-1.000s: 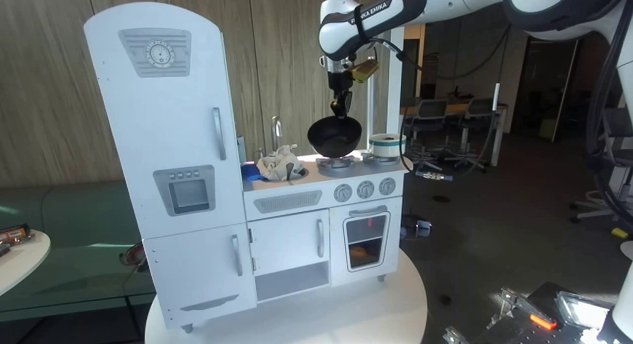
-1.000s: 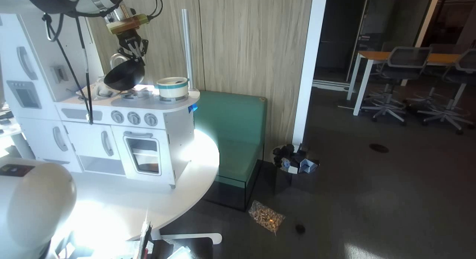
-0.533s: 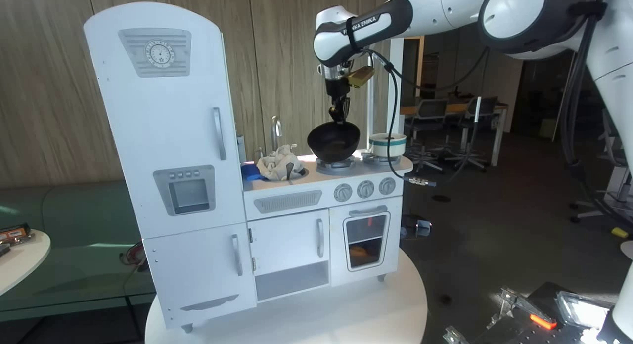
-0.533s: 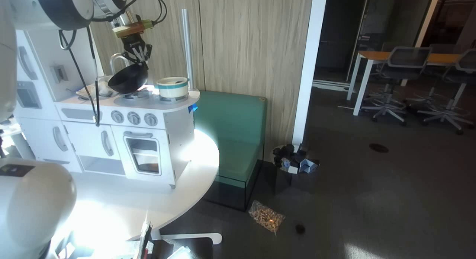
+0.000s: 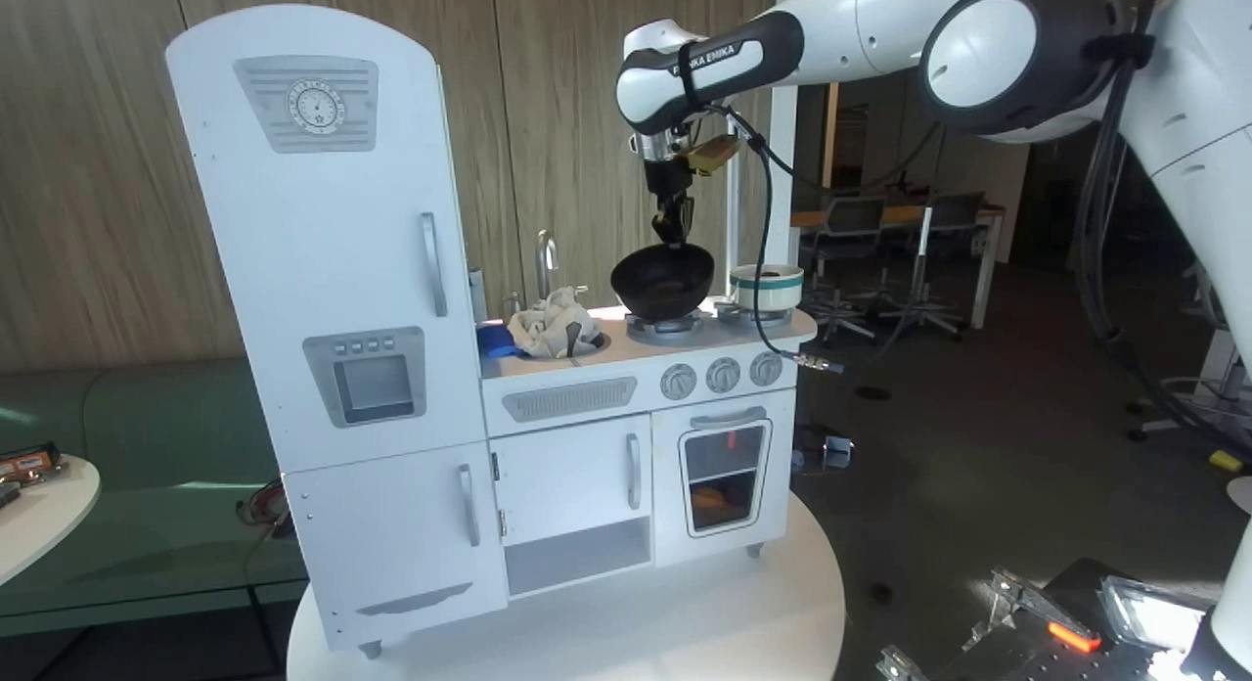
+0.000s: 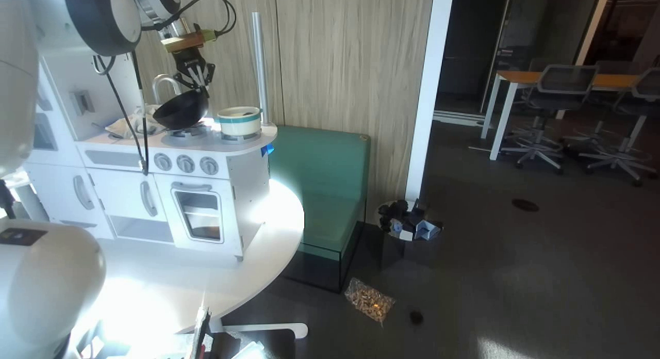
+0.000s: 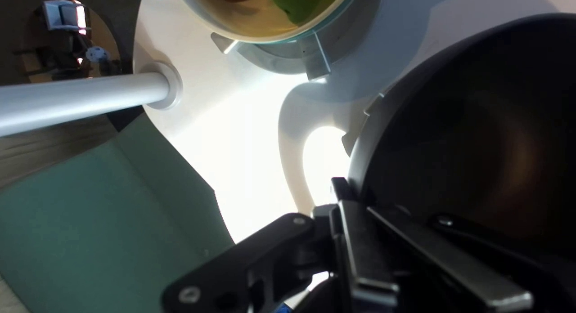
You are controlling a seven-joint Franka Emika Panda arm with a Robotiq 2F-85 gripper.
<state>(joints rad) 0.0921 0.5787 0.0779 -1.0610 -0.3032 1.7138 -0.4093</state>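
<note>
In an exterior view: black wok-style pan (image 5: 663, 286) held tilted over the left burner (image 5: 668, 338) of a white toy kitchen (image 5: 323, 221). Gripper (image 5: 671, 241) points down at the pan's far, upper rim. Pan body lies below and on the near side of it, mouth facing near. Crumpled cloth (image 5: 550, 327) to the left.

In an exterior view: held rim is high, at right; pan slopes down to the left. White pot with teal band (image 6: 240, 125) stands just to the right, apart from the pan, on the right burner (image 6: 241, 138). Metal post (image 6: 259, 65) beyond it.

Wrist view: fingers (image 7: 357, 236) clenched on the rim; pan body extends to their right. Handle stub between the pads? Hidden. Green piece (image 7: 297, 5) inside the pot.

Key relation (judgement): pan is round, no long axis seen; tilt runs down and away from the fingers, low side toward the burner. Base-to-burner contact: cannot tell.
</note>
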